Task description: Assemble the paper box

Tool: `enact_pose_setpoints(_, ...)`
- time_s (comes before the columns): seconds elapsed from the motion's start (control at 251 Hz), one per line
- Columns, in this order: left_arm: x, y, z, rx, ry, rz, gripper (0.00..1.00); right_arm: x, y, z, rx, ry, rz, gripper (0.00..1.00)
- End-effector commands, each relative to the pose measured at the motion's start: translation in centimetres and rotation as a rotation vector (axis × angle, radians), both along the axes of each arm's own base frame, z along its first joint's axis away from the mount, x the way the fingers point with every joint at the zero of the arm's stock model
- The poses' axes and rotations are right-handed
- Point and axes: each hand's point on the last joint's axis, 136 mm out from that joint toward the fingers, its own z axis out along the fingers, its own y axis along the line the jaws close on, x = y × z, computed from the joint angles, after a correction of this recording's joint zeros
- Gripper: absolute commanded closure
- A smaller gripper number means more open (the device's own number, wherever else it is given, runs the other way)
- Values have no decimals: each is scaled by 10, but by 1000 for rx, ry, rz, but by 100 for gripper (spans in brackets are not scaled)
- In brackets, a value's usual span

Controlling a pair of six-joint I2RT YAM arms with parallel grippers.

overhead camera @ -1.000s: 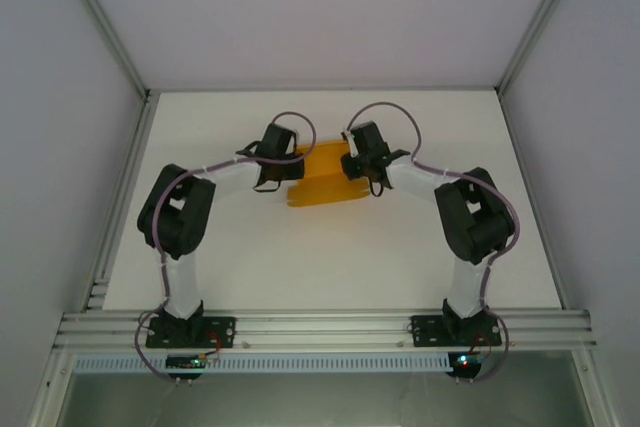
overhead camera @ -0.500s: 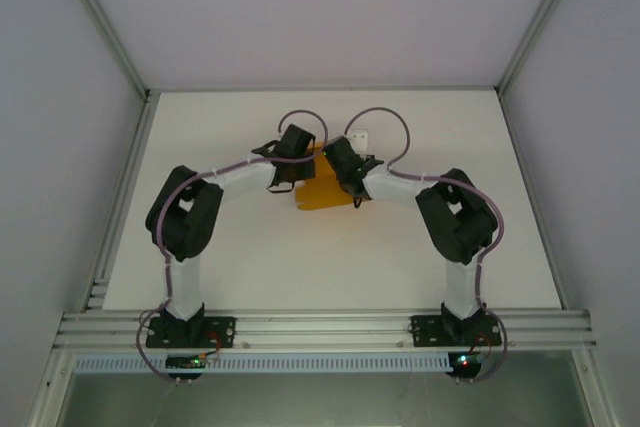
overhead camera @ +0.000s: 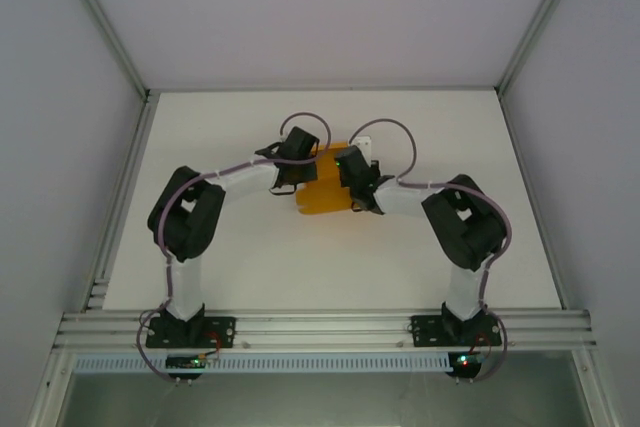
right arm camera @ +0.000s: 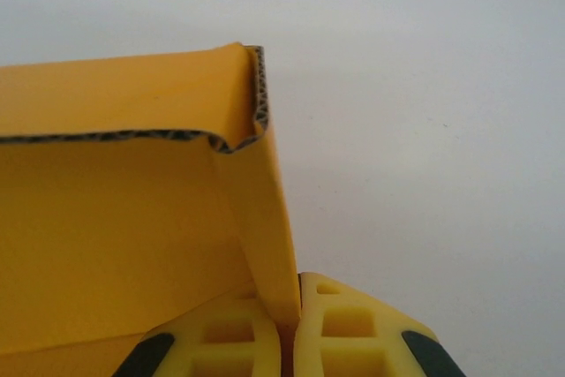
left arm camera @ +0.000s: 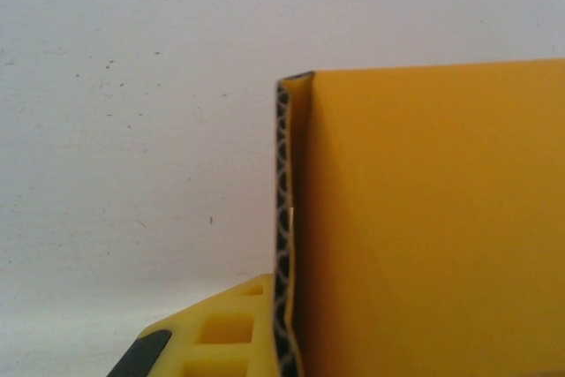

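Observation:
The orange paper box (overhead camera: 322,197) lies mid-table between my two grippers, partly folded. My left gripper (overhead camera: 297,163) is shut on its left wall. In the left wrist view that wall's corrugated edge (left arm camera: 284,218) stands upright against one yellow finger (left arm camera: 221,333); the other finger is hidden behind the orange panel (left arm camera: 433,218). My right gripper (overhead camera: 353,179) is shut on the box's right flap. The right wrist view has that flap (right arm camera: 265,218) rising from between the two yellow fingers (right arm camera: 225,337), with the right gripper (right arm camera: 293,311) pinching its lower end.
A small white plate is part of the right gripper. Grey enclosure walls and aluminium posts (overhead camera: 125,147) bound the table on three sides. The arm bases sit on the rail (overhead camera: 320,329) at the near edge.
The right gripper has swung left and closed on the box's right flap. The box now looks narrower and more folded. The left gripper moved slightly right, still holding.

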Motion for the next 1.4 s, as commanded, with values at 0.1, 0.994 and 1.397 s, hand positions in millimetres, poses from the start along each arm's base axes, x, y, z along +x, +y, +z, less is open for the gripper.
enact_pose_setpoints(0.1,-10,-5,28,-24,-48,-126,100,11,-11,36,-21,-73,161,89)
enact_pose_setpoints(0.994,-12,-7,26,39,-39,-162,100,-33,11,111,228,-97,467,1)
enact_pose_setpoints(1.397,-11,4,33,7,-47,-172,100,-63,-79,119,297,-20,217,2)
